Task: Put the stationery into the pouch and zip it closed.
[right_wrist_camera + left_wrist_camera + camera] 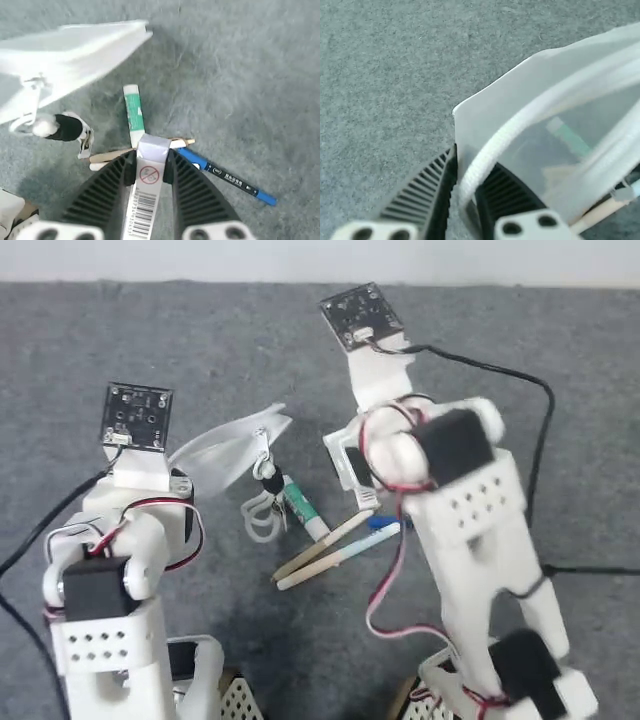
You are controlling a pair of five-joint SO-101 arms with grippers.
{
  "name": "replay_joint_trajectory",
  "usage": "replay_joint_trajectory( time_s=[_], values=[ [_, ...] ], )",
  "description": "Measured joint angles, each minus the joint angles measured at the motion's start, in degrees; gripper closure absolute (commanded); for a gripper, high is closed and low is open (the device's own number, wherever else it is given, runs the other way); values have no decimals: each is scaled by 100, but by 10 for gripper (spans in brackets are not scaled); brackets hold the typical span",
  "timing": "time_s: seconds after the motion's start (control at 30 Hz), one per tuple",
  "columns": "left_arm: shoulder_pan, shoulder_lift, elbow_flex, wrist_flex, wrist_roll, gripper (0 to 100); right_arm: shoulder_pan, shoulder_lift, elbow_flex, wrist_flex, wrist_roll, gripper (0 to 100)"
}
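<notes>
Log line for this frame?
left gripper shut on translucent white pouch | right gripper shut on white barcoded block | green-white tube, blue pen on grey carpet

Count of items — one clear pouch (235, 448), one green-and-white tube (303, 506), two pale pencils (322, 547), one blue pen (225, 176), one barcoded eraser (145, 200), one black-and-white charm (62, 127), two white robot arms (470, 510), two camera boards (138, 418).

There's a red crossed-circle sign on the white bar (148, 175), with a barcode right next to it on the same label. The blue pen (227, 177) carries white print along its barrel, too small to read.
</notes>
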Motion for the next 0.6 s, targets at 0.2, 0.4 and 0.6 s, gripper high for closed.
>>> replay_joint_trajectory(
  time_s=[0.2,0.4,0.6],
  values=[
    [0,0,0,0,0,988,0,-62,0,-431,0,991],
    [0,0,0,0,0,988,-501,-730,9,-949,0,991],
    [0,0,0,0,0,988,-1169,-1319,0,-1530,0,991]
  ],
)
